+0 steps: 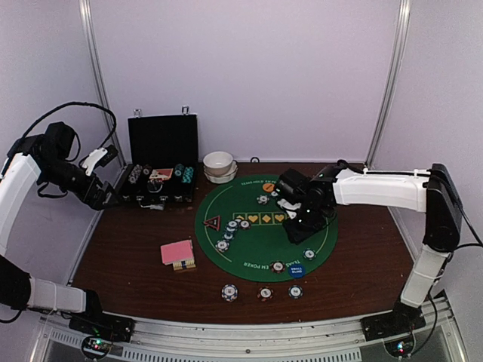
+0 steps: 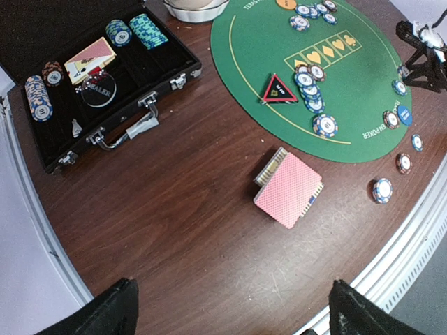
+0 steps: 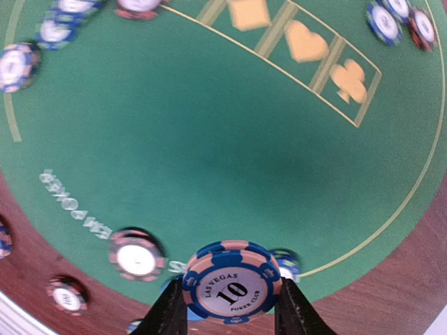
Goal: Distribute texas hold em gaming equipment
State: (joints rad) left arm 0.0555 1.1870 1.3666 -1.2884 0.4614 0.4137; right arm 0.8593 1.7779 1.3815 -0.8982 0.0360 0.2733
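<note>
Right gripper (image 3: 230,317) clamped on flat-held poker chip (image 3: 232,281) above green mat (image 3: 209,139) — left gripper (image 2: 230,317) gaping, well apart.

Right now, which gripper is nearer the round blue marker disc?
Right. The right gripper hangs over the green mat near the disc; the left gripper is far off by the black case.

Pink deck (image 1: 178,254) skewed on desk (image 1: 136,256), 8 o'clock off mat (image 1: 256,245). On mat: red triangle (image 1: 212,223) 9, orange disc (image 1: 269,187) 12, blue disc (image 1: 296,270) 5. Striped 10 chip (image 3: 232,281) flat in right tool (image 3: 232,308).
</note>
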